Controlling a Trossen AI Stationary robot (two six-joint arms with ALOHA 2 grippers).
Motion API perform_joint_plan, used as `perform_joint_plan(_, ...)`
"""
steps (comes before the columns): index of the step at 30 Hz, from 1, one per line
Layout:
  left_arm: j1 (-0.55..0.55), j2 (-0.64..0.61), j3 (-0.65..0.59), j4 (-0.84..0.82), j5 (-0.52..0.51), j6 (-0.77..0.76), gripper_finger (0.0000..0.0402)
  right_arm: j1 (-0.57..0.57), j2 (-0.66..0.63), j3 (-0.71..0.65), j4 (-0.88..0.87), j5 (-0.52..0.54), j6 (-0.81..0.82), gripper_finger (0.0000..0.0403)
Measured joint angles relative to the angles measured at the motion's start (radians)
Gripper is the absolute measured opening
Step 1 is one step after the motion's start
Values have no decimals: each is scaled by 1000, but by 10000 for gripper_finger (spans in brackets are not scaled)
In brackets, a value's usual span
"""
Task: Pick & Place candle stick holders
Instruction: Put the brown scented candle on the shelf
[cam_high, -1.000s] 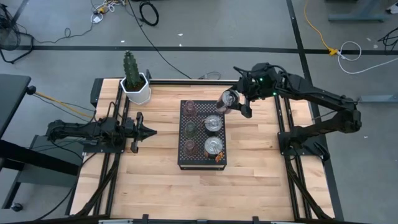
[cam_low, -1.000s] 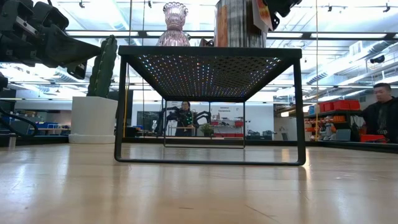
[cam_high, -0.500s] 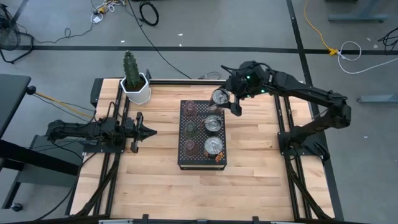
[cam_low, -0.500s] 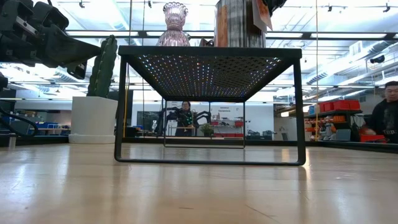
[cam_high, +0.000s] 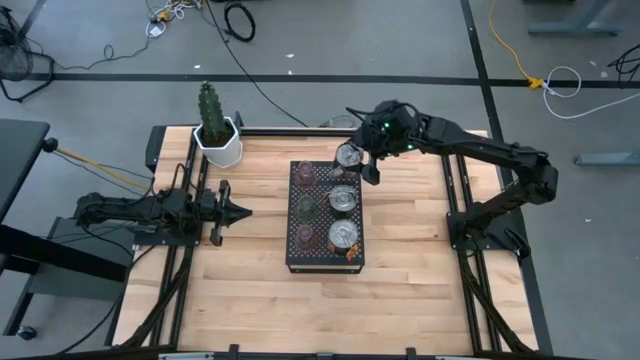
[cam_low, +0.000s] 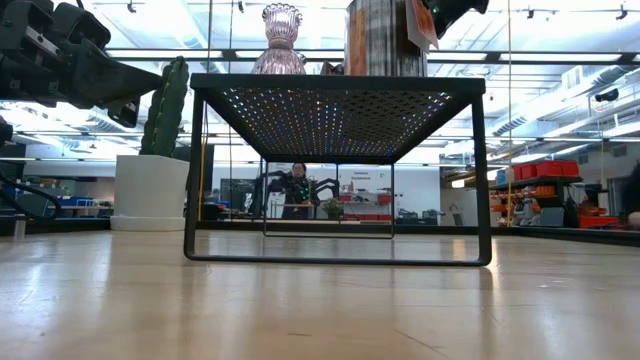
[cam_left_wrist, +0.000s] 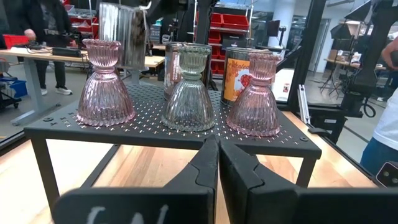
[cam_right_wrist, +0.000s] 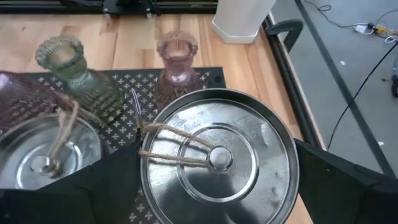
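Right gripper (cam_high: 358, 160) clamped on silvery holder (cam_high: 349, 156) — over far end of black perforated stand (cam_high: 296, 255), left gripper (cam_high: 222, 210) fingers together, parked well left — pink holders (cam_left_wrist: 104, 83) and green holder (cam_left_wrist: 188, 88) on stand

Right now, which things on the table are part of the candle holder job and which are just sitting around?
Part of the job:
- silvery holder in the right gripper
- two silvery holders on the black rack
- pink holders
- green holder

Just sitting around:
- white pot with cactus
- left gripper, waiting apart from the rack
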Motion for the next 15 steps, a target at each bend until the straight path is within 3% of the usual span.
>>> perform_joint_plan(15,0,0,0,0,0,0,18,-8,19,-90,90,-15,9,368)
